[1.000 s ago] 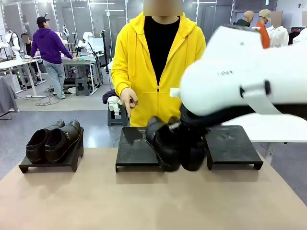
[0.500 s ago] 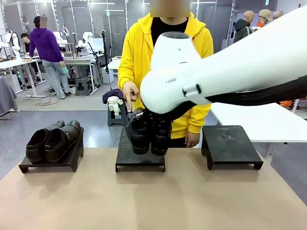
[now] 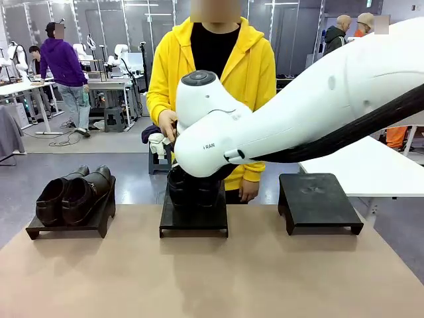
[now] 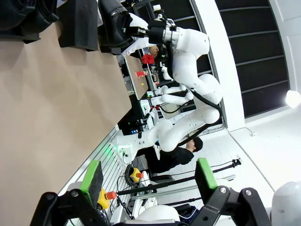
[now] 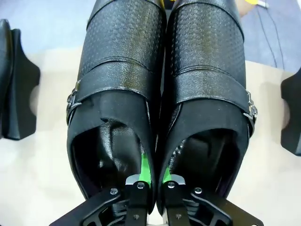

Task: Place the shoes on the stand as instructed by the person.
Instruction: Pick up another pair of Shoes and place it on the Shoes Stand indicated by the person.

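Note:
My right gripper is shut on the inner edges of a pair of glossy black strapped shoes, pinching both together. In the front view this pair sits low over the middle stand, half hidden behind my right wrist; I cannot tell whether it touches the stand. The other pair of shoes rests on the left stand. The person in the yellow hoodie stands just behind the middle stand, one hand raised near my wrist. My left gripper hangs open and holds nothing, away from the table.
The right stand carries nothing. The brown tabletop lies bare in front of the stands. My right arm spans from the right side across to the middle. White tables stand behind on the right.
My right arm has swung left and farther out, carrying the strapped shoes from in front of the gap between the middle and right stands to over the middle stand.

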You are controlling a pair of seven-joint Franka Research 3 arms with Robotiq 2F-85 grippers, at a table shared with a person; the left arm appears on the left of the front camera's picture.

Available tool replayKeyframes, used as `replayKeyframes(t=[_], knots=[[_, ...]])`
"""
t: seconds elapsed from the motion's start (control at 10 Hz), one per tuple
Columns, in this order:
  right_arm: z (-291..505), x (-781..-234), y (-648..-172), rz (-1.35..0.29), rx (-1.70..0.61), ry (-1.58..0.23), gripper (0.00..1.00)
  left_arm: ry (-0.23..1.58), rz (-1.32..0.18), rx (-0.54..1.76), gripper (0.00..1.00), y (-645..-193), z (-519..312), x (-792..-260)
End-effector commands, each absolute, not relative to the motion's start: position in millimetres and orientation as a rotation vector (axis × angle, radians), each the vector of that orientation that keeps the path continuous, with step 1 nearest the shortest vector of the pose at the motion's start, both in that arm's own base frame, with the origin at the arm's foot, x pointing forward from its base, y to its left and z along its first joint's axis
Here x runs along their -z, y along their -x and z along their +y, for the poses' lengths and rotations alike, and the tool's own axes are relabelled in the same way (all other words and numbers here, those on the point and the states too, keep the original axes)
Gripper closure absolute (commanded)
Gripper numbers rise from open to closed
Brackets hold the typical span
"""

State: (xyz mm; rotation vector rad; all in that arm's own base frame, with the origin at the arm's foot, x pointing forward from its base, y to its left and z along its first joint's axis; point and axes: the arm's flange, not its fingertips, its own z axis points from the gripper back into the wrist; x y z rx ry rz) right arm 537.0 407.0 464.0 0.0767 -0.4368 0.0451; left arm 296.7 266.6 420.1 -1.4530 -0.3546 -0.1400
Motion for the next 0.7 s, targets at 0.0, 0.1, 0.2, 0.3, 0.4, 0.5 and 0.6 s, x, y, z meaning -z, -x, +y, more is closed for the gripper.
replayKeyframes(t=[0.0, 0.1, 0.2, 0.3, 0.4, 0.5, 0.6], knots=[[415, -461, -552, -0.512, 0.020, -0.075, 0.92, 1.440, -0.351, 0.135, 0.00, -294, 264, -422], [414, -453, -556, -0.515, 0.024, -0.084, 0.92, 1.440, -0.351, 0.135, 0.00, -294, 264, -422], [413, -445, -559, -0.538, 0.017, -0.081, 0.92, 1.440, -0.351, 0.135, 0.00, -294, 264, -422], [412, -436, -563, -0.525, 0.015, -0.081, 0.92, 1.440, -0.351, 0.135, 0.00, -294, 264, -422], [411, -428, -567, -0.522, 0.014, -0.075, 0.92, 1.440, -0.351, 0.135, 0.00, -294, 264, -422], [409, -422, -571, -0.523, 0.023, -0.075, 0.92, 1.440, -0.351, 0.135, 0.00, -294, 264, -422], [407, -418, -574, -0.525, 0.023, -0.079, 0.92, 1.440, -0.351, 0.135, 0.00, -294, 264, -422]])
